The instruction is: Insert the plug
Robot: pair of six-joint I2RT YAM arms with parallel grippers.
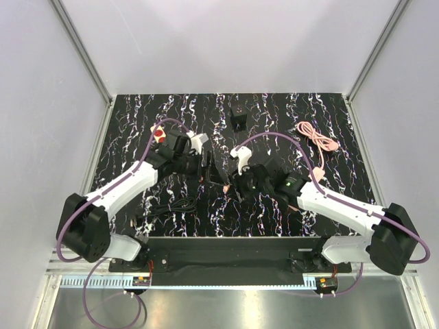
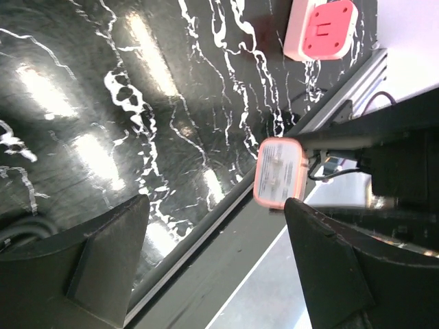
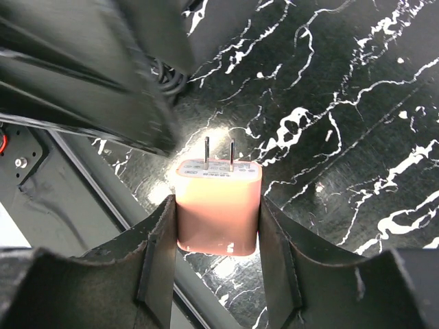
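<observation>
My right gripper (image 3: 218, 226) is shut on a pink wall plug (image 3: 218, 212), gripped by its sides with its two metal prongs pointing away from the wrist, above the black marbled table. The plug also shows in the top view (image 1: 226, 184) between the two grippers, and in the left wrist view (image 2: 279, 171) just off the right finger. My left gripper (image 2: 216, 205) is open and empty, close to the left of the right gripper (image 1: 233, 184) near the table's middle. A red socket with a white rim (image 1: 159, 133) lies at the far left, also in the left wrist view (image 2: 322, 27).
A coiled pink cable (image 1: 317, 140) lies at the back right. A small black block (image 1: 238, 120) stands at the back centre. A black cable (image 1: 171, 205) lies near the front left. The table's front rail (image 2: 226, 205) runs well in front of the left gripper.
</observation>
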